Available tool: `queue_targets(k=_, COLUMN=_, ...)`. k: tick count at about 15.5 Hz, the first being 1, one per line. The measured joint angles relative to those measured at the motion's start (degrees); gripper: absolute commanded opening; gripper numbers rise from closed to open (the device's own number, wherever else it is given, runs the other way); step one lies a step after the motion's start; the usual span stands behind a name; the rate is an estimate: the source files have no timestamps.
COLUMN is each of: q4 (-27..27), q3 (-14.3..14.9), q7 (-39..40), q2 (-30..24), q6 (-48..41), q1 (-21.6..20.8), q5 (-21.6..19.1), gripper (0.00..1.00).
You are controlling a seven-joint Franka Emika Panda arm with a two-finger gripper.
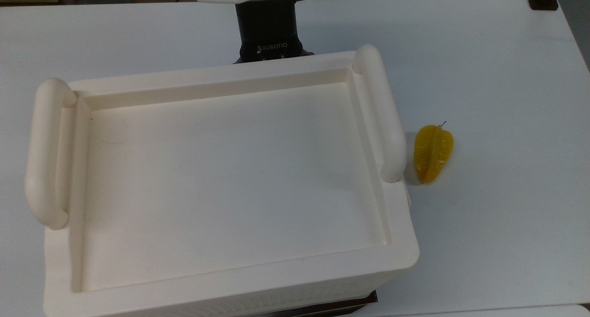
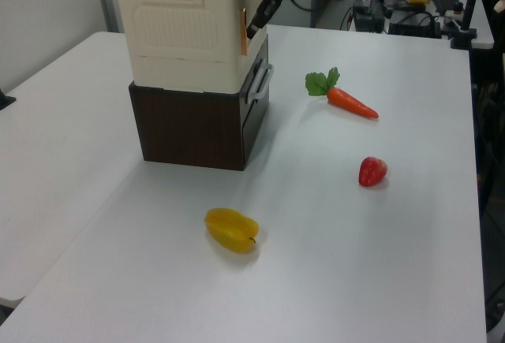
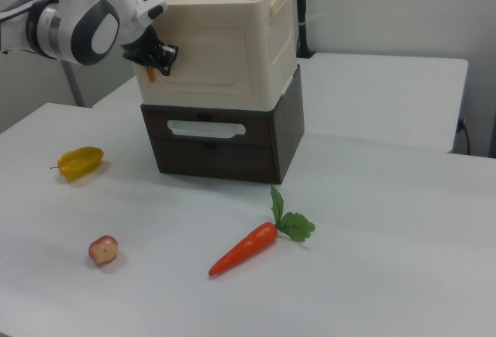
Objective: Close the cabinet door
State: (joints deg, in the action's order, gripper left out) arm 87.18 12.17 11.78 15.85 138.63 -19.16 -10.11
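The cabinet (image 1: 221,179) is a large cream box with a recessed top and a tube handle at each end, standing on a dark brown drawer unit (image 3: 225,147). In the right view the cabinet door (image 3: 213,54) lies flat against the cabinet front. The left view shows only the door's thin edge (image 2: 245,24), with a brown mark on it, about flush with the box. My gripper (image 3: 158,60) presses at the door's left edge in the right view. Seen in the left view, the gripper (image 2: 266,5) sits just off that face. Its black body (image 1: 269,36) rises behind the cabinet's far rim in the top view.
A yellow starfruit (image 1: 433,153) lies on the white table beside the cabinet, to the right in the top view. A carrot (image 3: 248,248) and a small red fruit (image 3: 103,249) lie in front of the drawer unit. The drawer has a pale bar handle (image 3: 206,128).
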Motion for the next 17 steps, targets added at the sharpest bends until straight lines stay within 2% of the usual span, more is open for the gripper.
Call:
queue_targets(k=6, q4=-0.1, q3=0.1, q7=-0.5, q2=-0.3, q6=-2.0, q1=0.0, q5=0.0, gripper=0.0)
queue_targets(k=11, q4=-1.5, q3=1.2, q7=-1.7, q2=-3.9, q6=-23.7, q1=1.8, q5=0.0, gripper=0.04)
queue_targets(k=13, q4=-1.6, q3=1.4, q7=-4.0, q2=-6.2, q6=-31.7, q1=3.5, q5=0.0, gripper=0.1)
queue_targets(k=14, q4=-1.6, q3=1.5, q7=-5.1, q2=-7.4, q6=-35.0, q1=4.4, q5=0.1, gripper=0.24)
queue_targets(k=15, q4=-1.6, q3=1.5, q7=-5.8, q2=-8.5, q6=-38.4, q1=5.4, q5=0.4, gripper=0.44)
queue_targets(k=16, q4=-1.4, q3=1.6, q7=-6.2, q2=-9.7, q6=-41.7, q1=6.1, q5=1.3, gripper=0.58)
queue_targets(k=17, q4=-1.1, q3=1.6, q7=-6.4, q2=-10.9, q6=-44.3, q1=6.6, q5=2.6, gripper=0.77)
